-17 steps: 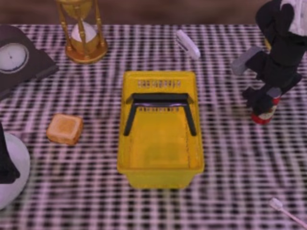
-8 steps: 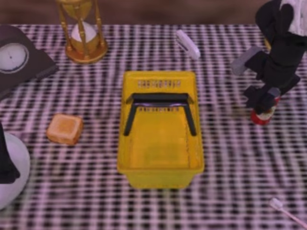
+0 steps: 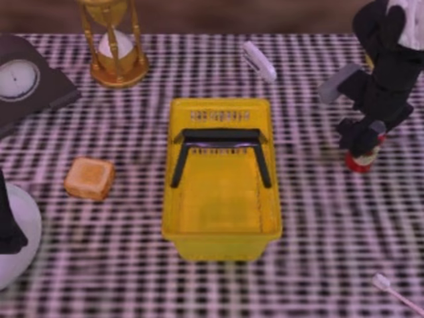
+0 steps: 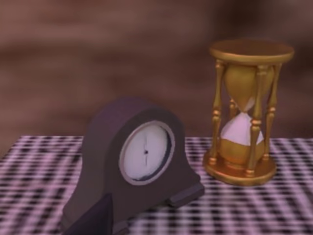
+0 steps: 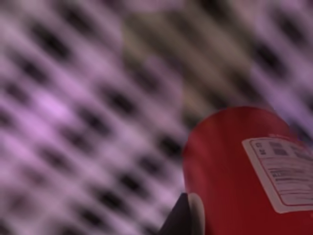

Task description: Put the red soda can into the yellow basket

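My right gripper (image 3: 366, 137) is set over the red soda can (image 3: 363, 159), which stands upright on the table's right side, well apart from the yellow basket (image 3: 222, 228) at centre. Whether my fingers have closed on the can I cannot tell. My left arm (image 3: 10, 225) is parked at the table's left edge.

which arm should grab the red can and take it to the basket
Right. The right gripper is already down on the red soda can, on the table's right side beside the yellow basket. The left arm sits parked at the far left edge, with the basket between it and the can.
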